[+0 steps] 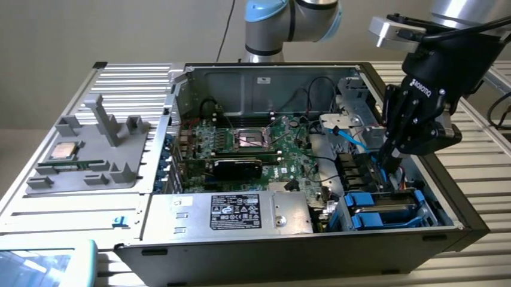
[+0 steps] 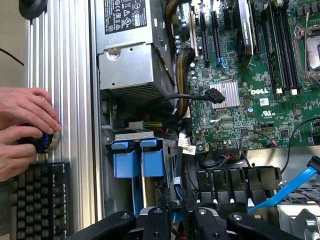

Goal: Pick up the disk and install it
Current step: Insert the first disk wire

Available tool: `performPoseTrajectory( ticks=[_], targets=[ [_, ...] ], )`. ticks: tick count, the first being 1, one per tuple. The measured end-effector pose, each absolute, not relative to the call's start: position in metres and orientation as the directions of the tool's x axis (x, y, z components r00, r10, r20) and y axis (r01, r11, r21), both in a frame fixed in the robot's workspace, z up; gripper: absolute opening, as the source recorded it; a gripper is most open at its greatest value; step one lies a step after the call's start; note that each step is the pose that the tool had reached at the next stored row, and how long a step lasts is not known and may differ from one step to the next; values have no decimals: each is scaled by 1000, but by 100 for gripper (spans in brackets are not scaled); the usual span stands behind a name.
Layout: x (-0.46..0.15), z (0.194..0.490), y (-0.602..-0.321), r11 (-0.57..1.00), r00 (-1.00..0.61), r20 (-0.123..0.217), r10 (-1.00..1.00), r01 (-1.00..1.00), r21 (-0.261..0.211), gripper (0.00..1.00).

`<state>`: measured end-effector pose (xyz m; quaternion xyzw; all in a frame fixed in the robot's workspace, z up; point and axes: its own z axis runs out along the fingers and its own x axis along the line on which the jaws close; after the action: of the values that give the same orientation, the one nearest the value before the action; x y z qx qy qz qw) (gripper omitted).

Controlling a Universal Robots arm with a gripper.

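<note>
Hanging over the open computer case [image 1: 447, 197] in the exterior view, the black gripper [image 1: 391, 164] points down into the drive bay at the case's corner on the exterior view's right. Its fingers stand close together, but whether they hold anything cannot be told from here. Just below the fingertips sits the disk [image 1: 385, 210], lying in the bay with its blue carrier frame showing around it. Toward the exterior view's left lie the green motherboard [image 1: 255, 146] and the silver power supply [image 1: 239, 212] with its black label. A grey tray [image 1: 88, 155] rests on the table outside the case, with a small silver chip [image 1: 66, 149] on it.

Turning to the wrist view, the gripper [image 2: 175, 222] and its black finger links hang above the bay, the fingers nearly together. The disk's blue carrier tabs [image 2: 137, 160] sit in the bay, next to the power supply [image 2: 132, 60]. A person's hand [image 2: 25, 127] rests on the aluminium table [image 2: 65, 75], above a black keyboard [image 2: 40, 200].
</note>
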<state>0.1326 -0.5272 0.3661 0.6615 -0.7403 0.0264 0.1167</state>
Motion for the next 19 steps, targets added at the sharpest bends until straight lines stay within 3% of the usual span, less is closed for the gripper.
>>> performPoseTrajectory(
  ticks=[3,19],
  targets=[
    [133,366,-527,123,-98,208,-973,-986,115,16],
    [133,366,-527,123,-98,208,-973,-986,115,16]
  ],
)
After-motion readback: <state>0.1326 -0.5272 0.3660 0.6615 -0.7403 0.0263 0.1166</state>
